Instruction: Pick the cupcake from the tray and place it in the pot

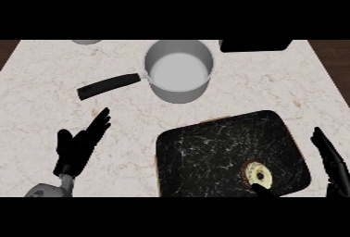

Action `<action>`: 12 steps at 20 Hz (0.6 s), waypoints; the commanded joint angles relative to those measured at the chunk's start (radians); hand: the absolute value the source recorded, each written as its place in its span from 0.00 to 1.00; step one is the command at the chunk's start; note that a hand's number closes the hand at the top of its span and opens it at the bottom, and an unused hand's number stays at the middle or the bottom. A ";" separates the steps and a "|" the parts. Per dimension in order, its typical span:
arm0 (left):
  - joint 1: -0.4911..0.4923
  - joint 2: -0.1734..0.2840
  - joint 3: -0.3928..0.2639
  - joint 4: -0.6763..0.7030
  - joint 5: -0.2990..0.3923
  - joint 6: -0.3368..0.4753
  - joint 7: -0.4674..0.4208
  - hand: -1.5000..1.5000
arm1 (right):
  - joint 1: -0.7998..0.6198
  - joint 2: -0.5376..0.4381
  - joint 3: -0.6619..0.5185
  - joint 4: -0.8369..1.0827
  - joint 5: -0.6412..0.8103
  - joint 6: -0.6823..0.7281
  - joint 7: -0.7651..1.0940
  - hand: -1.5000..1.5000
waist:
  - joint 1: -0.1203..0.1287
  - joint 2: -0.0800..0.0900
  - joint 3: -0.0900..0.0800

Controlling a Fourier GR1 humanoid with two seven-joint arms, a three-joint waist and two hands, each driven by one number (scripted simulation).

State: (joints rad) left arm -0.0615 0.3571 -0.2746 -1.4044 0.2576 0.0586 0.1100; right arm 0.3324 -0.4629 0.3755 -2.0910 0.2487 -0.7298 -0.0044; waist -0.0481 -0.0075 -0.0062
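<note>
Cupcake [259,174] sits near tray [205,152] front-right corner. Right hand [331,159] beside it, fingers straight — holding nothing; left hand [80,141] open too. Close round cupcake sides, lift clear, then to pot [179,69] — approx. centred over opening.

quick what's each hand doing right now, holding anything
Left hand: open, fingers straight, holding nothing.
Right hand: open beside the tray, holding nothing; the cupcake sits on the tray.

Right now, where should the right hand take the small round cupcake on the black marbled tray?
Pinch the small round cupcake across its sides from above: it lies on its side, top toward the camera, near the black marbled tray's lower right corner. The right hand, open beside that edge, is nearest.
</note>
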 commanded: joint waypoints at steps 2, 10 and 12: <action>-0.030 0.000 0.000 0.006 -0.008 -0.011 0.021 0.50 | 0.146 -0.083 0.055 -0.194 0.133 0.042 0.321 0.00 | 0.020 0.006 0.000; -0.090 -0.031 0.005 0.082 -0.026 -0.044 0.014 0.50 | -0.078 -0.058 0.020 -0.225 0.128 0.198 0.801 0.00 | 0.058 0.014 0.004; -0.051 -0.064 -0.017 0.096 -0.044 -0.035 -0.039 0.50 | -0.099 -0.092 0.005 -0.242 0.031 0.277 0.849 0.00 | 0.058 0.013 0.004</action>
State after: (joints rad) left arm -0.0957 0.3177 -0.2934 -1.3579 0.2233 0.0326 0.0988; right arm 0.3102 -0.5399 0.3923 -2.3445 0.3543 -0.5500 0.7115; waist 0.0025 0.0031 -0.0032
